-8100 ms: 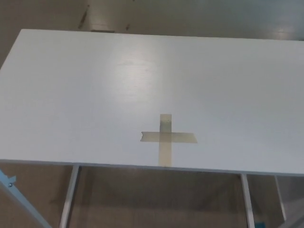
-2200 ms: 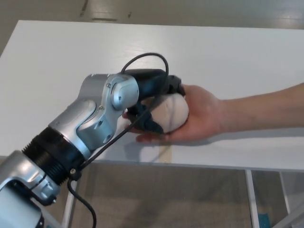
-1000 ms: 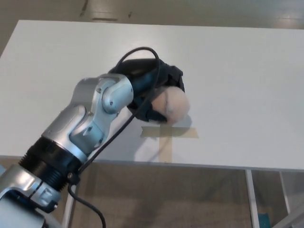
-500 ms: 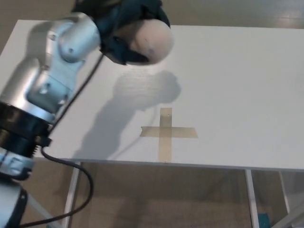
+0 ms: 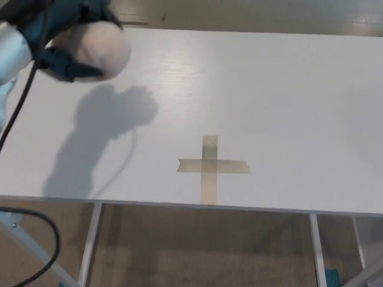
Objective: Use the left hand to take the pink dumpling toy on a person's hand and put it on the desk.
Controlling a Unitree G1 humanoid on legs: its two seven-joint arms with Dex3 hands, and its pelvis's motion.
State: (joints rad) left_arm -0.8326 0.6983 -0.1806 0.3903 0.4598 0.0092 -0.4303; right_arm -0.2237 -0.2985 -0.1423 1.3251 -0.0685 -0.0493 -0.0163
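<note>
The near edge of the white desk is seen running across the lower part of the head view, with the far edge along the top and the left edge slanting toward the upper left corner; the right side is cut off by the frame. Most of the desktop is left bare, so wide open room is offered to the right and toward the front. A cross of tan tape is stuck flat near the near edge, roughly at the middle, with its lower strip reaching that edge.

The left hand is seen at the upper left corner, raised above the desk's far left part. Its black fingers are clamped on the pink dumpling toy, which is carried in the air, clear of the surface. A dark shadow is cast on the desktop below and to the right of the toy, well apart from the tape cross. A black cable is draped down from the hand past the left edge and looped below the desk.

The right hand is not shown.

Beneath the near edge, pale metal desk legs and a brown floor are visible; more floor is seen beyond the far edge
</note>
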